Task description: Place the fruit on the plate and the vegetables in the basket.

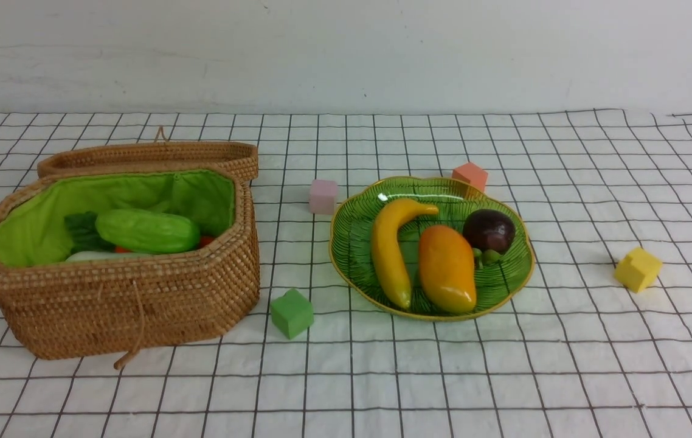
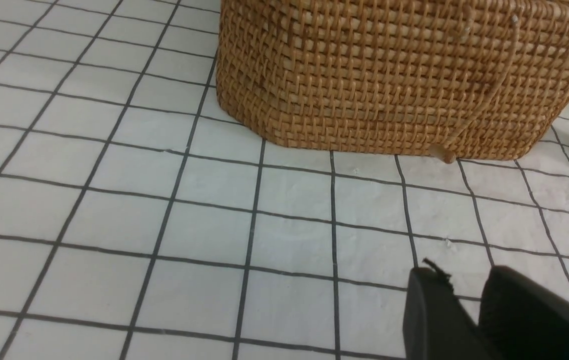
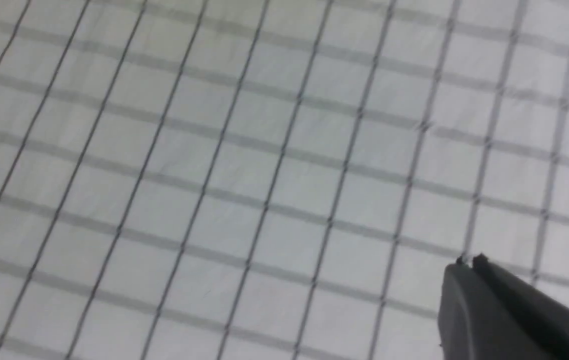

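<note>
Desk (image 1: 565, 365) covered with a white cloth ruled in black squares. On the robot's left, basket (image 1: 139, 298), woven brown wicker, bright green lining, standing open; matching lid (image 1: 151, 157) lying just behind it, touching the rear rim. Inside the basket: cucumber (image 1: 147, 231) lying on top, carrot (image 1: 122, 248) showing only as slivers of orange with dark leaves to one side, radish (image 1: 93, 256) visible as a pale strip below the cucumber. A thin wicker cord hanging down the basket's front wall.

Right of centre, plate (image 1: 352, 243), green ribbed glass with a gold wavy rim. On it: banana (image 1: 390, 249) on the side nearer the basket, mango (image 1: 446, 267) just beside it in the middle, mangosteen (image 1: 489, 231) at the far side, green sepals facing the mango.

Scattered foam cubes on the cloth: green cube (image 1: 291, 312) between basket and plate, near the front; pink cube (image 1: 323, 196) behind, beside the plate; orange cube (image 1: 470, 176) touching the plate's rear rim; yellow cube (image 1: 638, 269) well apart on the right.

Left end effector (image 2: 464, 285) low over bare cloth near the basket's front wall, jaws narrowly apart, holding nothing. Right end effector (image 3: 468, 263) above bare cloth, jaws pressed together, empty.
</note>
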You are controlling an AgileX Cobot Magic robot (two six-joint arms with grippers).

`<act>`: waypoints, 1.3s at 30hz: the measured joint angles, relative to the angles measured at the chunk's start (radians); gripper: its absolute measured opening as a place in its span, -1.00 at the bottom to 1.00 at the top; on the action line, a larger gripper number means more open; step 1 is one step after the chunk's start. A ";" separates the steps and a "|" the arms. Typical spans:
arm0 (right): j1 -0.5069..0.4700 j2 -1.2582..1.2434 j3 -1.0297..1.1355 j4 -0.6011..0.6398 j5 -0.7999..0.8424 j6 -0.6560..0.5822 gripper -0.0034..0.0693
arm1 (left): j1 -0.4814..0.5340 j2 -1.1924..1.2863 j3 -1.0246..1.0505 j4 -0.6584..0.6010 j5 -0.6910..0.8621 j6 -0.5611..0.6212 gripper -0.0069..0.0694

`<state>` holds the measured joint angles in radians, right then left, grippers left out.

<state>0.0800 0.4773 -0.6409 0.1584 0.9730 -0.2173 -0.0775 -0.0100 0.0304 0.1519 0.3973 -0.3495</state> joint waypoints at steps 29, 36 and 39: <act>-0.104 -0.487 0.654 -0.096 -0.580 0.147 -0.86 | 0.000 0.000 0.000 0.000 0.000 0.000 -0.36; -0.104 -0.487 0.654 -0.096 -0.580 0.147 -0.83 | 0.000 0.000 0.000 0.000 0.000 0.000 -0.34; -0.104 -0.487 0.654 -0.096 -0.580 0.147 -0.82 | 0.000 0.000 0.000 0.000 0.000 0.000 -0.33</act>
<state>-0.0238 -0.0096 0.0127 0.0627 0.3925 -0.0702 -0.0775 -0.0100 0.0304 0.1519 0.3971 -0.3495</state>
